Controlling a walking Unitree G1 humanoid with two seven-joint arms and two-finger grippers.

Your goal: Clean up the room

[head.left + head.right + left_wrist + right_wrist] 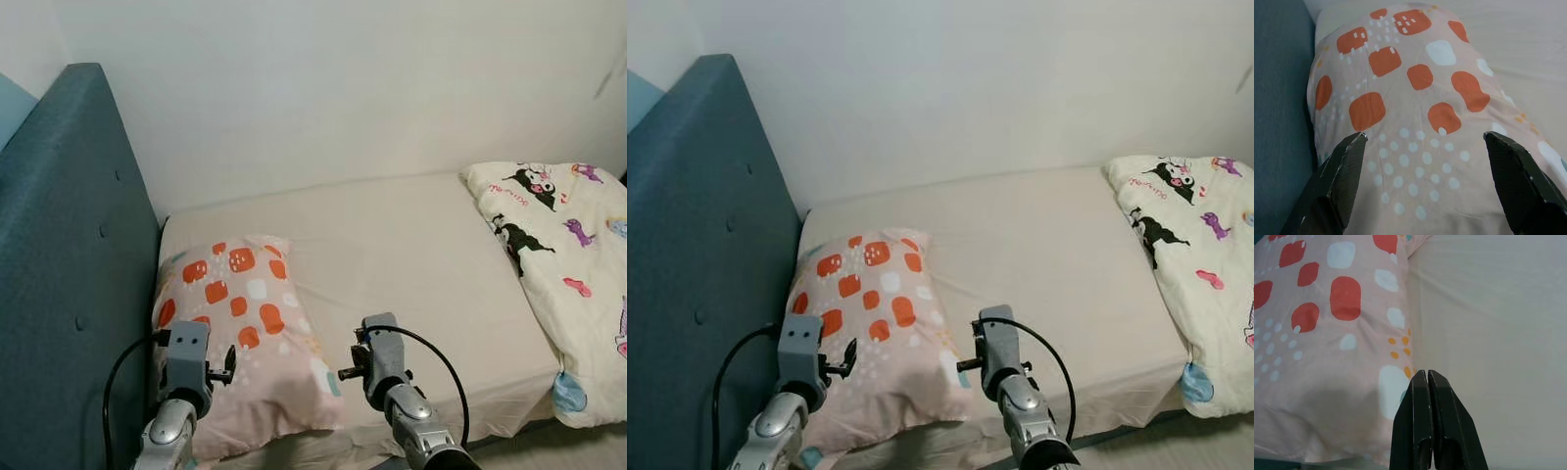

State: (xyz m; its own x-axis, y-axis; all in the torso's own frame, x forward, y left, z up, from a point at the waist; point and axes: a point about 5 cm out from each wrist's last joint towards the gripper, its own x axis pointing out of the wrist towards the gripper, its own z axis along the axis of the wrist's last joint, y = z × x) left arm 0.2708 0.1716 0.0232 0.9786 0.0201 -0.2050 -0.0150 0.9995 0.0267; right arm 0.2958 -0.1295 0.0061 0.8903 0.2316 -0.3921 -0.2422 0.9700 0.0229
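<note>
Fingers of the left gripper (1425, 181) are spread wide, with nothing between them; the pillow (1410, 112) is framed in the gap, lying below and ahead of the tips, and no contact can be confirmed. In the left eye view this gripper (223, 364) is seen at the lower left of the frame, over the near part of the pillow (245, 323). The right gripper (1427, 382) is pressed together, holding nothing, its tips aimed at the seam where the pillow's right side meets the bare sheet. In the head view it (348, 372) sits at lower centre, just beside the pillow's right edge.

Progress, as judged from the scene: the pillow is already laid at the head end of the bed (421, 255), near the blue headboard (69, 274) at the left of the frame, roughly square to it. The sheet appears smooth across the middle. The cartoon-print blanket (568, 274) is folded at the right of the frame, draped over the mattress edge at lower right, and is not spread; this is taken to be the main item left. Whether other parts of the room need work cannot be told.

Edges and clearance: the headboard stands close on the left arm's outer side, so little sideways room is left there. The wall (343, 88) closes the far side of the bed. Open sheet lies between the right gripper and the blanket, giving free room toward the right of the frame. The near mattress edge runs just beneath both wrists.
</note>
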